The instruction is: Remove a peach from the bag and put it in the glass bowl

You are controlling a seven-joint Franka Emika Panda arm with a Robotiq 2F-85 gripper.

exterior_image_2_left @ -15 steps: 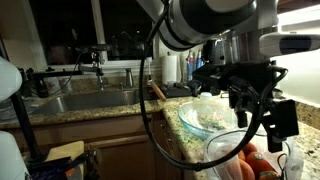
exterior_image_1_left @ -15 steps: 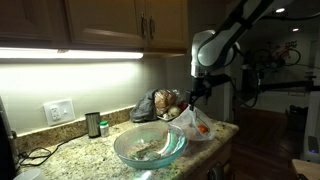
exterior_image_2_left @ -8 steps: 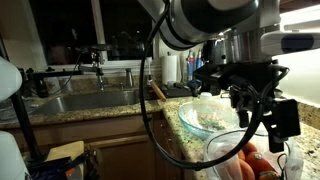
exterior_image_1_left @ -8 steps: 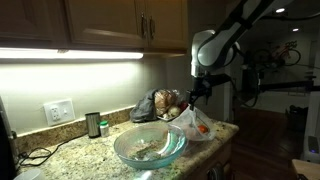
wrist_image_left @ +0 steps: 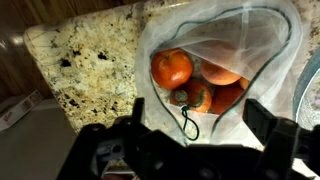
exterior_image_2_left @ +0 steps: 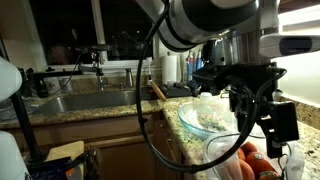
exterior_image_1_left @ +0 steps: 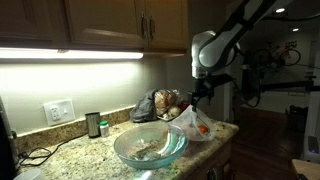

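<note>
Danger for wide-open, empty black gripper [wrist_image_left: 200,112]: risks snagging crinkled translucent whitish plastic bag [wrist_image_left: 255,35] instead of round red-orange peach [wrist_image_left: 172,68], dragging all fruit.

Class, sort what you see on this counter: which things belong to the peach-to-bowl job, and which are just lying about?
Job:
round red-orange peach
crinkled translucent plastic bag
wide blue-green glass bowl
open gripper

Lying about:
small dark cylindrical jar
dark lumpy bundle
white wall outlet
</note>
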